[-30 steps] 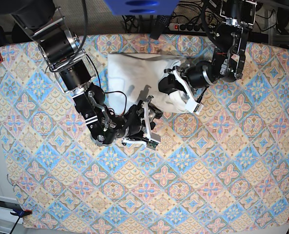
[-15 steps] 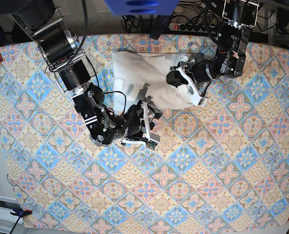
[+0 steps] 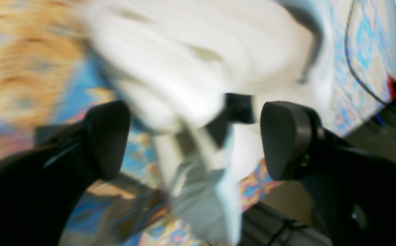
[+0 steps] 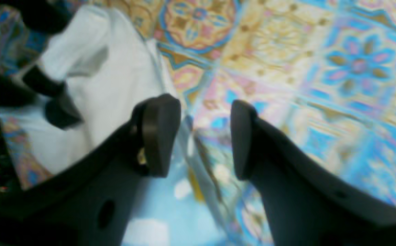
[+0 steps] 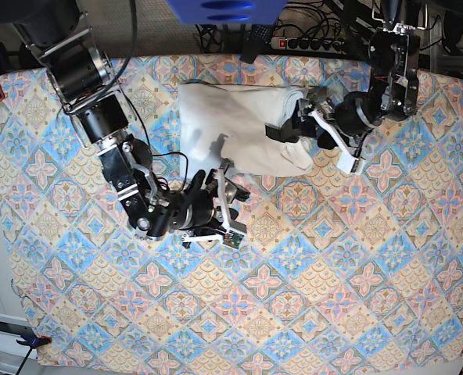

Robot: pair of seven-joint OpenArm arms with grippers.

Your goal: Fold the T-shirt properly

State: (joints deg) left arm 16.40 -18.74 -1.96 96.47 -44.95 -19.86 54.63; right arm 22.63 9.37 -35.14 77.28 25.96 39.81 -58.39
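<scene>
T-shirt (image 5: 235, 129): white, bunched, table's 12 o'clock on patterned cloth (image 5: 357, 258). Left gripper (image 3: 194, 140): jaws spread, nothing clamped, at shirt's 3 o'clock. Right gripper (image 4: 203, 136): jaws parted, empty, at shirt's 6 o'clock.

T-shirt (image 5: 235, 125) on tablecloth (image 5: 357, 273) at far edge; left pincer (image 5: 328, 141) beside it, right pincer (image 5: 230, 205) just before it

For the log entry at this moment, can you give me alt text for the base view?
Seen from above, a folded white T-shirt lies near the far edge of a table covered with a patterned cloth. The left gripper is open at the shirt's right end, while the right gripper, also open and empty, sits just below the shirt's near edge.
</scene>
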